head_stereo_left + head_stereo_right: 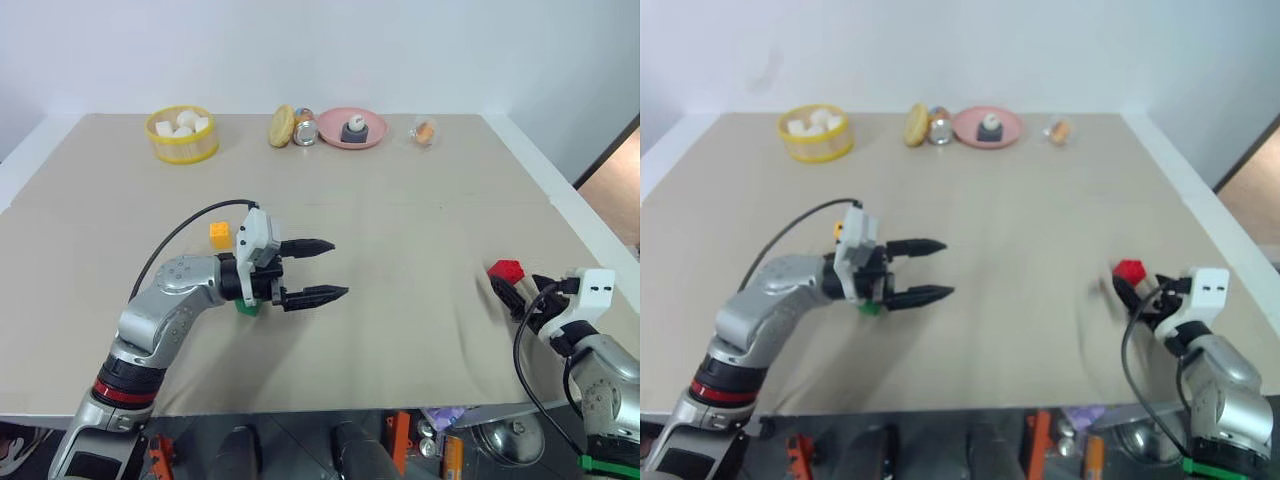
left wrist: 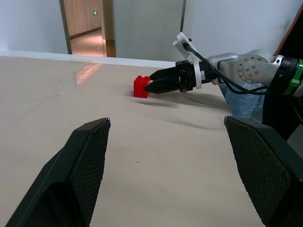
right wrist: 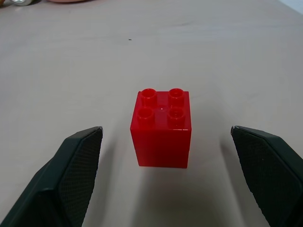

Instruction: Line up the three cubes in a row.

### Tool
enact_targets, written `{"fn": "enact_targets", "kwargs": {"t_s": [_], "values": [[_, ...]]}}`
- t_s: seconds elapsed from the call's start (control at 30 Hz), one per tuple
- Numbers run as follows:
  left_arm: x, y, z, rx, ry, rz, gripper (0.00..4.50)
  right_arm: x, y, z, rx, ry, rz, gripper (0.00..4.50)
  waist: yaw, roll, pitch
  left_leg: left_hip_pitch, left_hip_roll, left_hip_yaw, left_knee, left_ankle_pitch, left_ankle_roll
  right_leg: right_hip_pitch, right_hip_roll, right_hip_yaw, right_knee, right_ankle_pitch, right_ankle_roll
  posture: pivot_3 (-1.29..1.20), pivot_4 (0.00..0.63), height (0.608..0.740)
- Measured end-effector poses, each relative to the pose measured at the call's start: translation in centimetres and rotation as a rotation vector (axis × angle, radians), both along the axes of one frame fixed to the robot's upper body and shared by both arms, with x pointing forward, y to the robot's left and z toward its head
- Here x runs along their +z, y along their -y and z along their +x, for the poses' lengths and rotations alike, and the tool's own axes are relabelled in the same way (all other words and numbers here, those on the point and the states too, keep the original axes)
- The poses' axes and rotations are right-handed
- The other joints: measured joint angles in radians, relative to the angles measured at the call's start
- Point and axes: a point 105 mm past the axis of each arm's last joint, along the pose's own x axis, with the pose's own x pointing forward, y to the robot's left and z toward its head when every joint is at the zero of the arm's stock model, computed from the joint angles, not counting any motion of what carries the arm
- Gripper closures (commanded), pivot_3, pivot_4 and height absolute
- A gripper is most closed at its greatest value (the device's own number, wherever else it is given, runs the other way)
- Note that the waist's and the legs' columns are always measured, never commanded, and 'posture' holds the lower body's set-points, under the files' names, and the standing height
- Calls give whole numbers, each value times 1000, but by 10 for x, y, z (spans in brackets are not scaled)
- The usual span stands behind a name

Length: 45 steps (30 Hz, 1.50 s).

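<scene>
Red cube (image 3: 162, 128) upright on table, untouched between right gripper's (image 3: 165, 175) wide-spread jaws.

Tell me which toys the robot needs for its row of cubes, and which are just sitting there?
Needs:
red cube
green cube
orange-yellow cube

Just sitting there:
yellow bowl of white chunks
pink plate with a dark block and white ball
small items beside the plate
</scene>
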Motion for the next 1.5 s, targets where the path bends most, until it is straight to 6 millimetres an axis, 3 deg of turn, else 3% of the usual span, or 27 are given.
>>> {"fn": "enact_targets", "kwargs": {"t_s": [0.57, 0.67, 0.83, 0.87, 0.9, 1.1, 1.23, 1.37, 1.5], "values": [[4, -4, 9, 80, 10, -23, 528, -13, 4, 18, 1, -32, 10, 0, -2, 0, 0, 2, 0, 0, 1, 0, 0, 1, 0, 0, 2, 0, 0, 0, 150, 740], [5, -5, 10, 89, 14, -25, 484, -13, 6, 19, 3, -35, 11, 737, -2, 0, 0, 2, 0, 0, 1, 0, 0, 1, 0, 1, 2, 0, 0, 0, 150, 740], [10, -12, 15, 134, 22, -42, 484, -12, 6, 22, 8, -41, 7, 2473, -3, 0, 0, 3, 0, 0, 1, 0, 0, 1, 1, 1, 3, 0, 0, 0, 150, 740], [12, -16, 16, 148, 24, -51, 484, -12, 6, 22, 10, -41, 6, 2628, -3, 0, 0, 3, 0, 0, 1, 0, 0, 1, 1, 1, 3, 0, 0, 0, 150, 740], [15, -21, 18, 169, 26, -61, 484, -12, 6, 23, 12, -41, 6, 3129, -3, 0, 0, 3, 0, 0, 1, 0, 0, 1, 1, 1, 3, 0, 0, 0, 150, 740], [21, -44, 21, 216, 23, -43, 484, -8, -3, 29, 61, -49, 4, 3251, -4, 0, 0, 3, 0, 0, 1, 0, 0, 1, 1, 1, 3, 0, 0, 0, 150, 740], [11, -55, 12, 196, -7, 8, 484, 10, -31, 36, 236, -32, -19, 3251, -8, 1, 1, 3, 0, 0, 0, 0, 0, 0, 1, 1, 4, 0, 0, 0, 150, 740], [1, -64, 3, 180, -35, 57, 484, 48, -85, 39, 535, 38, -44, 3251, -7, 2, 1, 3, 1, 0, 0, 0, 0, 0, 1, 1, 4, -1, -1, 0, 150, 740], [-7, -69, -3, 180, -57, 73, 484, 65, -136, 23, 905, -12, -103, 3251, -4, 1, 2, 2, 1, 0, 1, 0, 0, 0, 1, 1, 4, -2, -1, 0, 150, 740]]}}
